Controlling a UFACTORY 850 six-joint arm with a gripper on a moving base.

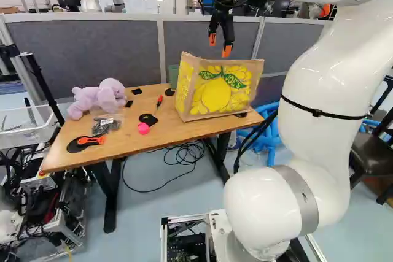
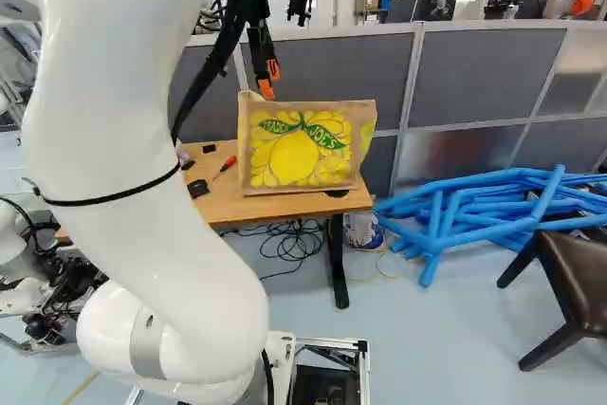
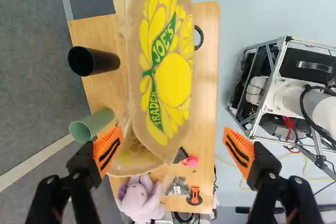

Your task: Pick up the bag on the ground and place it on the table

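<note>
The gripper is up in the air over the bag, with its two fingers spread wide apart and nothing in its grip. The wrist view shows part of the bag ahead, in the gap between the orange pads. The bag is standing up on the wooden table, with its big yellow fruit picture facing the base. Behind the bag, on the side away from the base, are a black cup and a green cup. In the left base view, the red screwdriver lies just left of the bag, and a round pink thing sits near it. More to the left of the bag are a little plastic pouch, an orange and black tool and a soft purple toy. Black wires lie in loops on the floor, lower than the bag. In the right base view, lots of blue tubes are piled right of the bag, and a dark brown seat is farther right.
</note>
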